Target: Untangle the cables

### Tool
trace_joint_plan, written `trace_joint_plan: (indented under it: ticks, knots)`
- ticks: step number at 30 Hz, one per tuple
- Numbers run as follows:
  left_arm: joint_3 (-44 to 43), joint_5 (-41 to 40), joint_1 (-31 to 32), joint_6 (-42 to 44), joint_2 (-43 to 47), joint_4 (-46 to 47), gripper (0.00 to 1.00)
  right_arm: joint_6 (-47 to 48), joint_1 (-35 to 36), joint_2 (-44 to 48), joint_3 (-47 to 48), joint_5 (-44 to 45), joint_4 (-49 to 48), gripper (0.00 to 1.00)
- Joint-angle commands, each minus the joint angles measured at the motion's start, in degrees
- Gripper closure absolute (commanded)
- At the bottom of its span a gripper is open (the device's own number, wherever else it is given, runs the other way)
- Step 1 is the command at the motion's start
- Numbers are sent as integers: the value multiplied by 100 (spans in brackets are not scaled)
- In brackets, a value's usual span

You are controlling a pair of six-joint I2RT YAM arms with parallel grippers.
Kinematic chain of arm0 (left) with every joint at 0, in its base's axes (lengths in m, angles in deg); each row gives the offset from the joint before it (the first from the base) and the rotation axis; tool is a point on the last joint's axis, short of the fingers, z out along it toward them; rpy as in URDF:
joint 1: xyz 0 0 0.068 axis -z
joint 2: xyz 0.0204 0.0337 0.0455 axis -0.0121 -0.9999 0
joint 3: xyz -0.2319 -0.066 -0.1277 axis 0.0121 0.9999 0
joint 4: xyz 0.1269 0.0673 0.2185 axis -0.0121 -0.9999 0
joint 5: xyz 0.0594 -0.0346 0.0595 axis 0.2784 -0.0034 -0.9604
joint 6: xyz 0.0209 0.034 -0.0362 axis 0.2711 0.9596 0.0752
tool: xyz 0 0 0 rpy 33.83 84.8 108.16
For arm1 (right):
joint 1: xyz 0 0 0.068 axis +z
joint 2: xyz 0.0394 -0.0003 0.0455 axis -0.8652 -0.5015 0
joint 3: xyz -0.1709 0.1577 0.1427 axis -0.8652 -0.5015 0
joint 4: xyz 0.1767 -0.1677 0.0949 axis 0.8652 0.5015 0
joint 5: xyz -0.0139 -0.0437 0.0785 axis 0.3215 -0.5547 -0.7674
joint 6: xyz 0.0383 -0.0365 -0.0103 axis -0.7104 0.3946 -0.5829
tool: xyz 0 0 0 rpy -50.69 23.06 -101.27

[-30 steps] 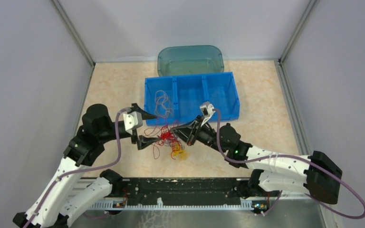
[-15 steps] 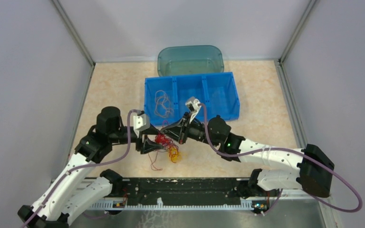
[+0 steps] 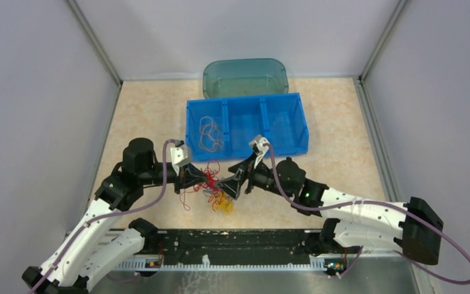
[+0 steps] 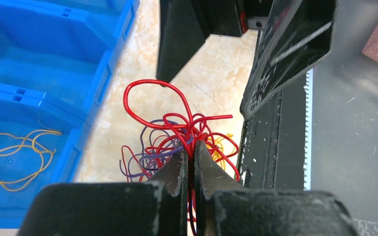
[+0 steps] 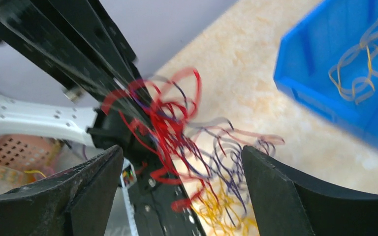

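Pale grey walls box in a beige marbled tabletop under even light, metal posts slanting down the frame's upper corners.

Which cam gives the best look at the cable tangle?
Left wrist: the cable tangle is sharp and close, red, purple and yellow strands distinct, left fingers shut on red ones. Top external shows only a small clump between the arms. Right wrist shows it blurred between the open right fingers.
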Motion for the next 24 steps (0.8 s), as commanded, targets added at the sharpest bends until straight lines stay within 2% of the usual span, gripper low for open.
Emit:
trace_joint_plan:
  ticks: [1,3,6,14,19,22,24]
  knots:
    - [-418,-150,15,-431,58,217,100,-66,-10,401,-434,155,639,9]
    - [-571,-194,13,-478,56,268,100,-174,-12,555,-644,153,683,10]
    - [-798,-219,19,-547,8,303,100,-230,-12,578,-804,35,695,19]
    - [-1083,-214,11,-610,-72,321,100,-446,-10,8,-841,-338,243,38]
    - [-1171,-252,11,-589,-73,277,100,-499,-10,-166,-834,-234,37,59]
    - [-1200,-273,16,-505,-65,186,100,-459,-12,-106,-791,7,175,86]
    - [-1182,-362,18,-291,-57,31,100,-396,-12,87,-740,212,464,98]
